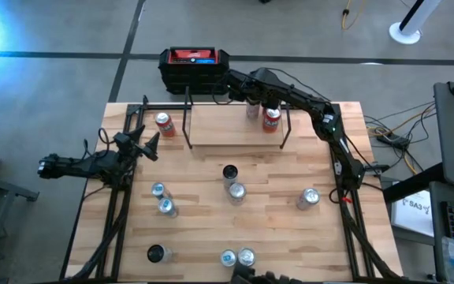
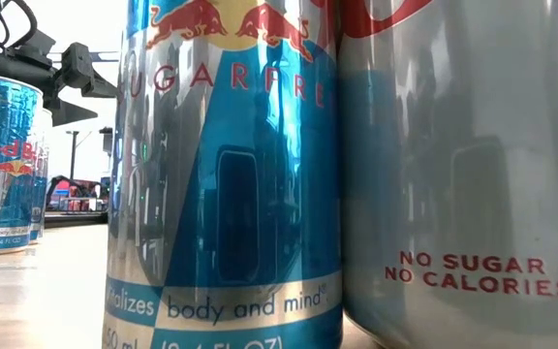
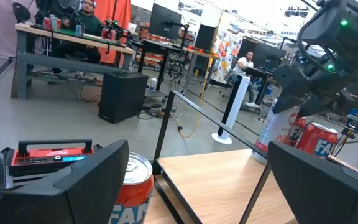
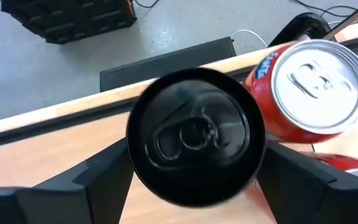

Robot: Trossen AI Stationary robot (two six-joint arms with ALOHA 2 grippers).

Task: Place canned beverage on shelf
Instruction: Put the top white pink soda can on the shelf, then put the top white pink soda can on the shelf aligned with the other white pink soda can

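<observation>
The shelf [image 1: 235, 126], a light wood board on thin black posts, stands at the table's far middle. My right gripper [image 1: 252, 102] reaches over the shelf's far edge and is shut on a silver can with a black top [image 4: 194, 134]. A red can [image 1: 271, 120] stands upright on the board right beside it. Another red can [image 1: 164, 124] stands on the table left of the shelf. My left gripper [image 1: 144, 146] hangs open and empty left of the shelf, near that red can. My right gripper pinches the black-topped can between its two fingers, on two opposite sides of the wall [image 4: 135, 158] near the top. The fingers come from above, pointing down. The can stands upright at the board's far edge [image 3: 267, 134]; I cannot tell whether its bottom rests on the board.
A black box with a red top [image 1: 195, 67] stands just beyond the shelf. Several silver cans stand on the table's near half, such as one at the middle [image 1: 236, 192] and one at the right [image 1: 307, 198]. Two cans [image 2: 231, 174] stand close before the low camera.
</observation>
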